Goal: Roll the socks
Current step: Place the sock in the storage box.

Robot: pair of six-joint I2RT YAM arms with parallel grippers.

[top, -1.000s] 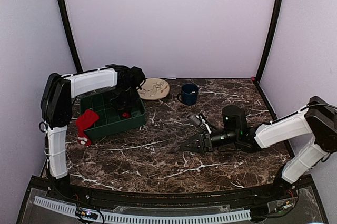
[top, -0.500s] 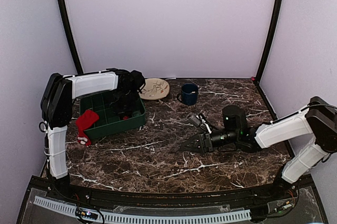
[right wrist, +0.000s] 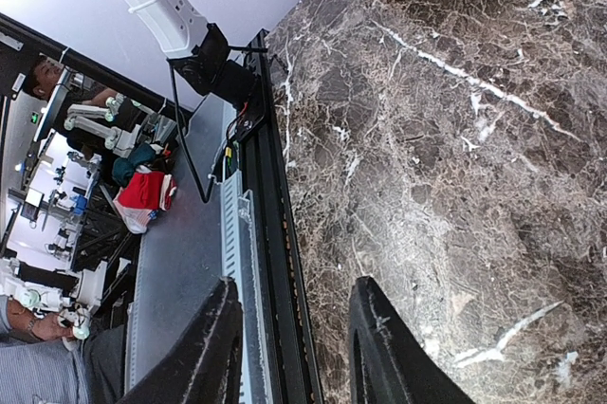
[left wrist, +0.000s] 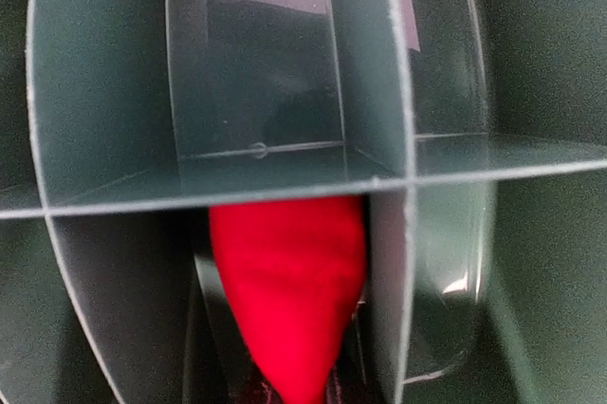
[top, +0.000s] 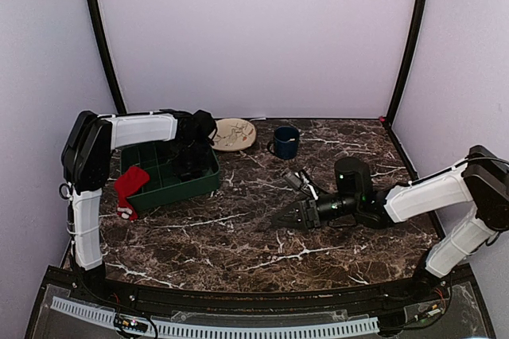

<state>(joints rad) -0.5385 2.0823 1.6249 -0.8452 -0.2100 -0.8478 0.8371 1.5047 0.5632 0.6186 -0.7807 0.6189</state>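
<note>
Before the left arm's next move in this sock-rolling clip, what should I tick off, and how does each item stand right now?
1. Left gripper shut on the rolled sock: ok.
2. Rolled sock inside one compartment of the green bin, between dividers: ok.
3. Rolled sock resting on the compartment floor: cannot tell.
4. Second sock rolled: not ok, it lies draped unrolled over the bin's edge.
5. Right gripper open and empty over the table: ok.

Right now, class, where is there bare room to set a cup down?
Free: near table between green tray and right gripper; far right corner beyond the mug. Crowded: far left, where left gripper holds a red sock in the tray, by plate and draped sock.
</note>
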